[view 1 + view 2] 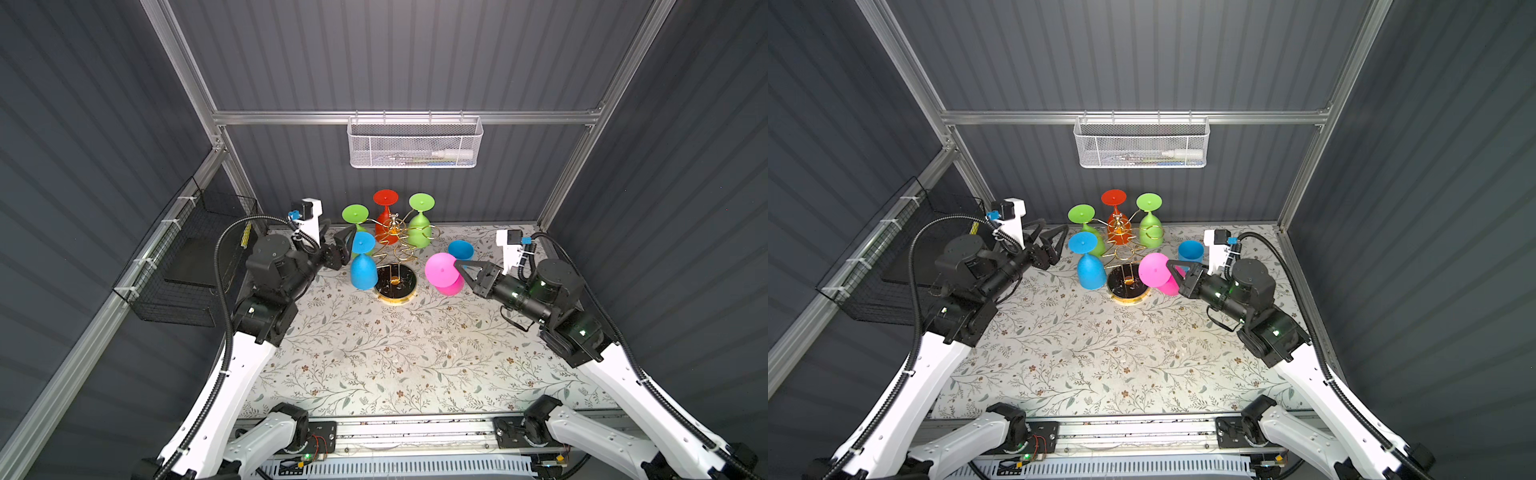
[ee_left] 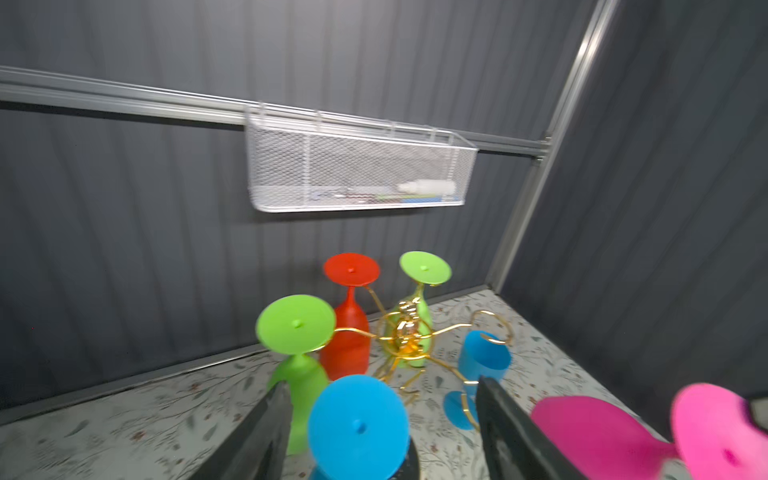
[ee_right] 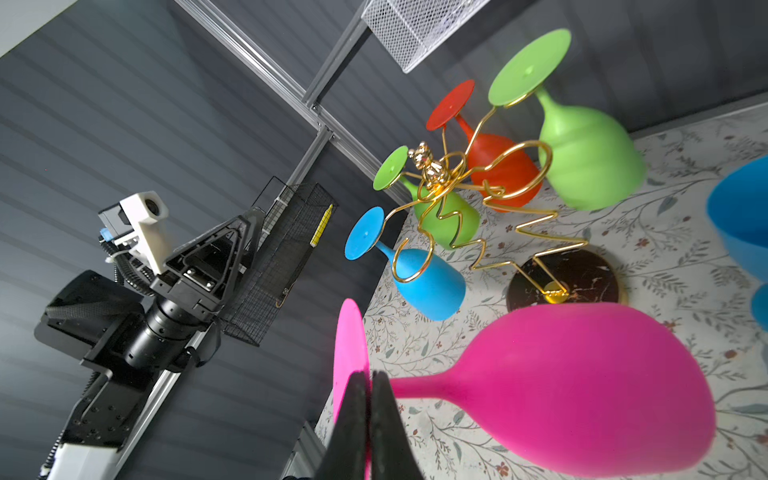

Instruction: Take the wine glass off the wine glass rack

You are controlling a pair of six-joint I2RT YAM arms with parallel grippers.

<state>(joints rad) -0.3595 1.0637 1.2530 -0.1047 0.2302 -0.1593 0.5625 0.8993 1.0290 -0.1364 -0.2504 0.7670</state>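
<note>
Where the right fingers (image 1: 469, 268) press together in both top views, they grip the pink wine glass (image 1: 441, 270) by its stem, just behind its foot. That glass is tilted, off the wine glass rack (image 1: 392, 227), just beside the rack's black base (image 1: 395, 286). Its bowl is clear of the counter (image 1: 374, 353). An upright blue glass (image 1: 460, 249) stands just beside these fingers, on their far side. The left fingers (image 1: 1054, 235) are spread and hold nothing. The hanging blue wine glass (image 1: 1084, 243) is just past their tips, foot up in a ring of the rack. Beyond it hang a near green glass (image 1: 1080, 214), a red glass (image 1: 1113, 197) and a far green glass (image 1: 1149, 202).

From the left wrist, in a blurred picture, the left fingers (image 2: 266, 432) stand wide apart. The foot of the hanging blue wine glass (image 2: 359, 424) is between them, touching neither. The pink wine glass (image 2: 602, 436) lies outside one finger, and the near green glass (image 2: 296, 324) is just by the tip of the other.

From the right wrist, the right fingers (image 3: 353, 424) are clenched on the stem of the pink wine glass (image 3: 582, 386), with its foot on one side of them and its bowl on the other. Past the bowl stands the wine glass rack (image 3: 430, 170), with four glasses hanging from its gold arms.
</note>
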